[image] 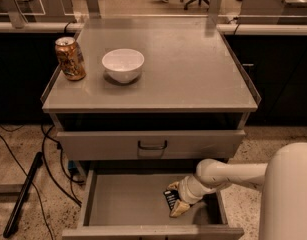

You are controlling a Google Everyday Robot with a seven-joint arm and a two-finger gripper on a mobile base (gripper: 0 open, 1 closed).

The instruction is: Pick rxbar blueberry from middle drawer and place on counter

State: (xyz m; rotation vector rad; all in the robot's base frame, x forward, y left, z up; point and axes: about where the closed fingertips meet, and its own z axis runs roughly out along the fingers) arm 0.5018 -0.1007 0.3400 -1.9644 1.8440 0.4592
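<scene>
The middle drawer (118, 204) is pulled out at the bottom of the view, showing its bare grey floor. My gripper (176, 199) reaches into its right half from the right. The rxbar blueberry (169, 199), a small black bar with pale lettering, stands tilted between the two pale fingers (180, 210), which are still closing on it. The bar sits low in the drawer, close over the floor. The counter (193, 69) is the broad grey cabinet top above.
A gold-brown can (70, 58) and a white bowl (123, 64) stand on the counter's left part. The drawer above (152, 145), with a black bow handle, is only slightly out and overhangs the back of the open drawer. Cables and a black pole (23, 196) lie on the floor at left.
</scene>
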